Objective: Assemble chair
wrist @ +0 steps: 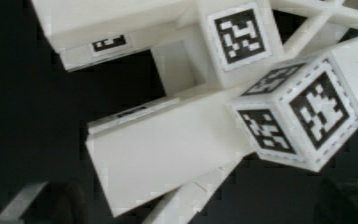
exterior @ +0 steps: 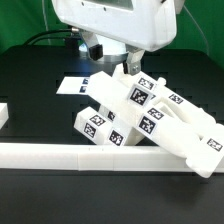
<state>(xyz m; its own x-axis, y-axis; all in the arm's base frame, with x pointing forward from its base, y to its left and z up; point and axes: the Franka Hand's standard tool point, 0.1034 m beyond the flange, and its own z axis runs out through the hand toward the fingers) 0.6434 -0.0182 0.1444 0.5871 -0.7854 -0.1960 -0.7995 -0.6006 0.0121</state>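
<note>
Chair: I see the chair (exterior: 140, 115) as a cluster of chunky white tagged parts, already partly joined, lying tilted on the black tabletop (exterior: 30, 90) near the middle of the exterior view.
Why it lies so: its lower edge seems to rest against the long white border rail (exterior: 90, 155); I judge the rail serves as a stop, so that parts can be pushed or screwed without the piece sliding away.
Gripper: the gripper (exterior: 128, 68) hangs over the upper part of the chair, under the arm's white housing. Its jaws stand wide apart and have hold of nothing.
Wrist view: a flat panel (wrist: 149, 150) and a blocky leg (wrist: 300, 110) with tags fill the picture at close range, so I take the camera to be just above the piece.
Around: the marker board (exterior: 75, 87) lies flat behind the chair, toward the exterior view's left. A small white block (exterior: 4, 115) sits at that view's left edge, well apart.
In the way: the jutting legs crowd the gripper; I would descend with care.
</note>
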